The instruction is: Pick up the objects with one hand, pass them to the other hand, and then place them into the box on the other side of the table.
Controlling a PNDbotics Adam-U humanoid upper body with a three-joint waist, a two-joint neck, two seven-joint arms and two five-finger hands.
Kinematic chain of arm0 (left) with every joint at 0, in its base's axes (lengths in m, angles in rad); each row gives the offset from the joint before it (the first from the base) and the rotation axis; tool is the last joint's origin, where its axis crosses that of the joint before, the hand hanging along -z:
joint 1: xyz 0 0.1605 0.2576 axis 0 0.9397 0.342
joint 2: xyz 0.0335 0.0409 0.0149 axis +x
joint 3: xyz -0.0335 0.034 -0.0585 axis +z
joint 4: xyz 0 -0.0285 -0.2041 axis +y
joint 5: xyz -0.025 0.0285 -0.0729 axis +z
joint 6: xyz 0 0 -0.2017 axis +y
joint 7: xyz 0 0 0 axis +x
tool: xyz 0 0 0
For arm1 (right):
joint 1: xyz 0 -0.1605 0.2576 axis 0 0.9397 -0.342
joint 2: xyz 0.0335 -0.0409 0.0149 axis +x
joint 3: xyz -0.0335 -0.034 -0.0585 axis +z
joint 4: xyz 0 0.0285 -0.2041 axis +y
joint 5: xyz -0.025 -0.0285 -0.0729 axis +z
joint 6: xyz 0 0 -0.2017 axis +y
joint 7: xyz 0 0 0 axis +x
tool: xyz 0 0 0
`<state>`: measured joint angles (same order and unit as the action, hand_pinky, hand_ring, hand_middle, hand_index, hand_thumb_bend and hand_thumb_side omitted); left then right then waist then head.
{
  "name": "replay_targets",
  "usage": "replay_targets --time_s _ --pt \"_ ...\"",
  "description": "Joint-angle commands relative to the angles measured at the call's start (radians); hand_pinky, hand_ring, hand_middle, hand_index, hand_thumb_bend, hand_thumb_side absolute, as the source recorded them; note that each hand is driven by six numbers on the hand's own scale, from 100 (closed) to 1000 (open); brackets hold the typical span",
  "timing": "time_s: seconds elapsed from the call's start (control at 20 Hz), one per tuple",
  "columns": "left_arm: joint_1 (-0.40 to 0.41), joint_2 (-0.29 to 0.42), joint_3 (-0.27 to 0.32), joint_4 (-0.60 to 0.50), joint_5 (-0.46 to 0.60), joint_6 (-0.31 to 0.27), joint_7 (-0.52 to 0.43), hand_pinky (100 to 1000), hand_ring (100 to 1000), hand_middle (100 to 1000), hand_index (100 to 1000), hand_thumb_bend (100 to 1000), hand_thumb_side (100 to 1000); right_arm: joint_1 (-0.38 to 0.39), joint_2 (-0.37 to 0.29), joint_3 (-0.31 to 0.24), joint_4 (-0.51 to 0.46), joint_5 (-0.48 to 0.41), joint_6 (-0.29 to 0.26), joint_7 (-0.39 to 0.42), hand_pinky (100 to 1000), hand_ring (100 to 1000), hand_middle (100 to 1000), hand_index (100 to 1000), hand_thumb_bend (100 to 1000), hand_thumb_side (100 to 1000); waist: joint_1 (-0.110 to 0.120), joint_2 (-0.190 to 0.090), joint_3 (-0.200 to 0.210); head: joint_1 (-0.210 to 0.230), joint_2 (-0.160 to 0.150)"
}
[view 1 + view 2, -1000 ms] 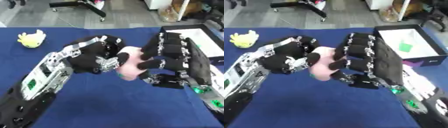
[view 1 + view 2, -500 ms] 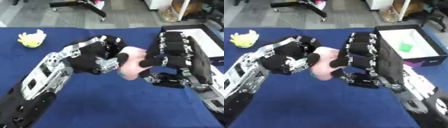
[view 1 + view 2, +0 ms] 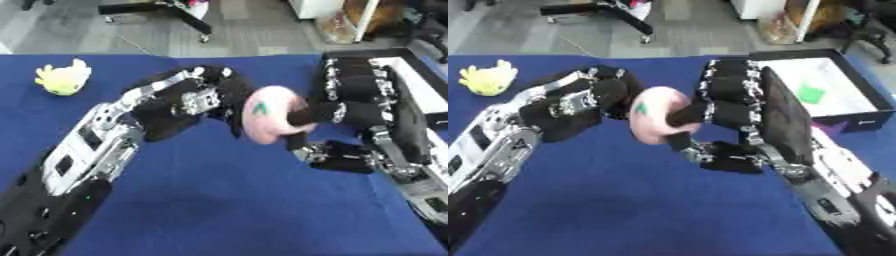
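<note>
While the pink object (image 3: 656,121) hangs above mid-table, only the right hand grips it: the left hand (image 3: 197,102) is open beside it, and the right hand (image 3: 741,107) wraps its fingers across the front. Risk: if the right's hold is not secure, the object drops short of the box (image 3: 859,87).

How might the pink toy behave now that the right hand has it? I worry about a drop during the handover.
The pink toy looks rounded and plush, so it probably squashes under the fingers rather than slipping. It seems light for its bulk. With only the right hand on it, it could roll if set on the blue table.
</note>
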<state>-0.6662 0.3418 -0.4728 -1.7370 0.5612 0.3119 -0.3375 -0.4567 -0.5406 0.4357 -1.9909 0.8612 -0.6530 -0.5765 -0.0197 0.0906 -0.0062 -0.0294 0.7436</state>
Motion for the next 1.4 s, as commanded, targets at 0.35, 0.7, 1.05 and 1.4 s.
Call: replay_targets --time_s 0.35,0.7,1.05,1.4 --pt "0.027 0.020 0.162 0.084 -0.084 -0.083 0.205 595 667 563 763 648 741 0.047 -0.127 -0.094 -0.009 -0.162 0.052 -0.029 325 333 100 261 100 200 -0.003 -0.013 0.001 -0.016 -0.003" --pt "0.122 0.064 0.282 0.072 -0.154 -0.142 0.320 598 671 567 768 587 706 0.171 -0.269 -0.247 -0.009 -0.259 0.256 -0.042 311 320 100 244 100 235 -0.006 -0.006 0.010 -0.061 -0.021" --pt "0.255 0.081 0.346 0.037 -0.179 -0.177 0.355 596 665 560 759 547 684 0.159 -0.338 -0.345 0.214 -0.346 0.539 0.010 303 307 100 221 100 329 -0.005 -0.001 0.028 -0.120 -0.043" --pt "0.310 0.062 0.371 -0.004 -0.189 -0.203 0.368 595 657 552 752 532 679 0.015 -0.307 -0.361 0.693 -0.497 0.513 0.076 360 329 100 204 100 358 0.002 0.002 0.070 -0.158 -0.054"
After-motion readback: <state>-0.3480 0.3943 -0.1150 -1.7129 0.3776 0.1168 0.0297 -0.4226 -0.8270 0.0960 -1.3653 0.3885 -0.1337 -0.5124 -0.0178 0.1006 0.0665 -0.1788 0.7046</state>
